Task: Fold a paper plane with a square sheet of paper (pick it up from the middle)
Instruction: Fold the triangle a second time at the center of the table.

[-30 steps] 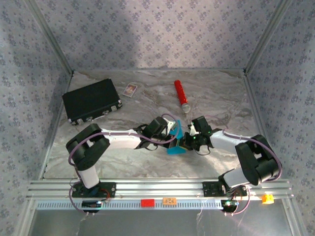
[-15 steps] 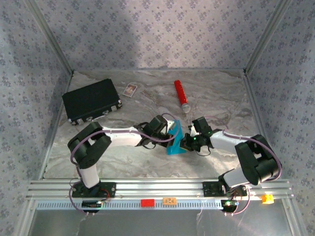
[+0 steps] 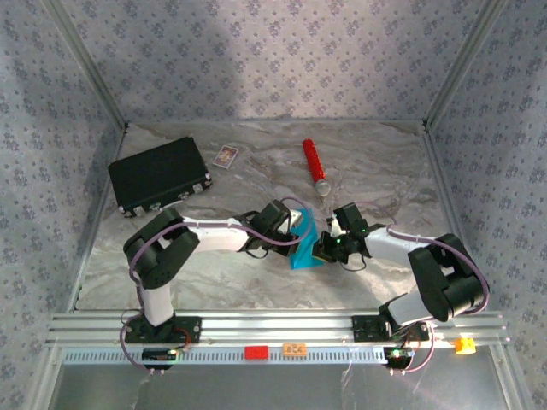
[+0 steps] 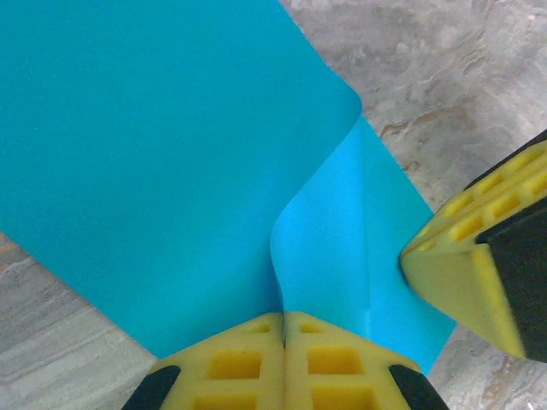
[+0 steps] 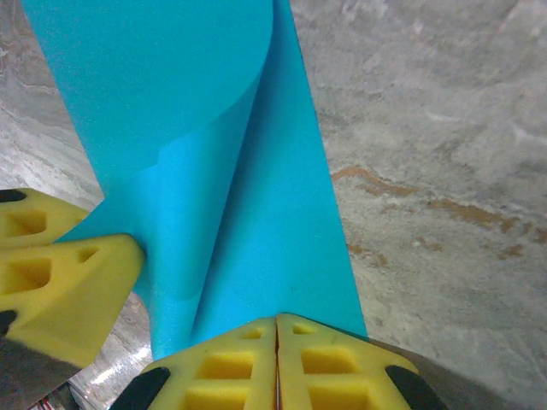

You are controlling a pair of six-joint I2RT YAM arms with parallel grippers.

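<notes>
Lying at the far left of the table (image 3: 214, 282) is a black case (image 3: 158, 175), with a card (image 3: 226, 155) just to its right. Nearer the middle, the left gripper (image 4: 285, 318) has its jaws pressed fully together on an edge of the paper (image 4: 154, 162), with the sheet pinched where the yellow pads meet. The cyan paper is at the middle of the table between the two grippers. It is bent over on itself in a loose curl, one layer over another. Whether its lower edge touches the table cannot be told. Beyond it, toward the far wall, a red cylinder (image 3: 315, 166) lies on the table, well apart from the paper. Just right of the paper, the right gripper (image 5: 276, 320) is nearly closed on another part of the sheet, its tips close beside the left gripper's.
</notes>
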